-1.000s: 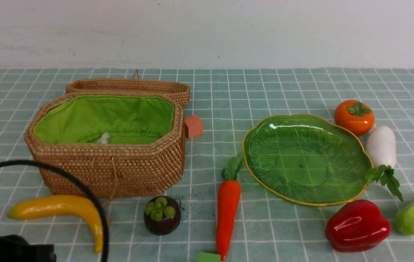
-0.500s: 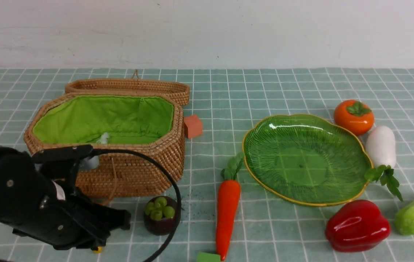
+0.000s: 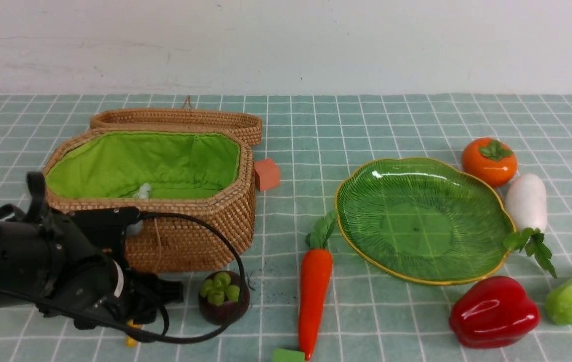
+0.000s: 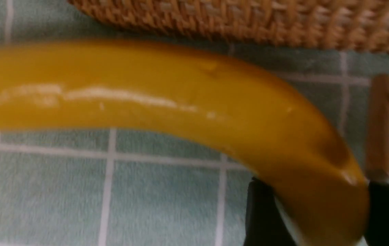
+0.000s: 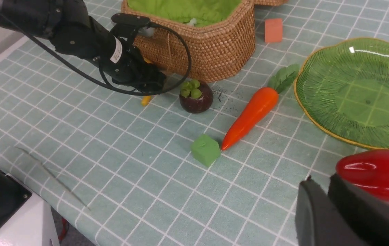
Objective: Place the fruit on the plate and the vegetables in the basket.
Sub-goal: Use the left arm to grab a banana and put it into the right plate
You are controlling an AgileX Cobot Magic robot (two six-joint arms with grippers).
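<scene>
L end effector [image 4: 321, 222] sits low on the worktop [image 3: 396, 322], jaws wide and astride the banana [image 4: 167, 99]. Wrist view shows one black finger either side of the fruit, nr its tapered end, not mid-body. Can't tell if the pads touch the skin. Banana lies flat, its long body running off to one side of the fingers, w/ the basket [image 3: 190, 236] wall just beyond it. Mangosteen [image 3: 223, 297] is just beside the end effector on its R. Carrot [image 3: 314, 291] lies further that way, and the plate [image 3: 416, 221] is well apart past the carrot, nothing on it. Persimmon [image 3: 489, 162] sits just beside the plate's far rim.

R end effector [image 5: 321, 186]: narrow, fingers together, nothing held, bell pepper [image 5: 375, 174] well below and beyond it.

Handling, my read: banana looks like hard glossy plastic, prob light & stiff, so no crush risk, but slick and round in section. A pinch this close to the tip prob lets the long end droop or swivel, and the taper could squirt out. Better hold is across the width, closer to the bend, w/ a firm close and a level lift.
</scene>
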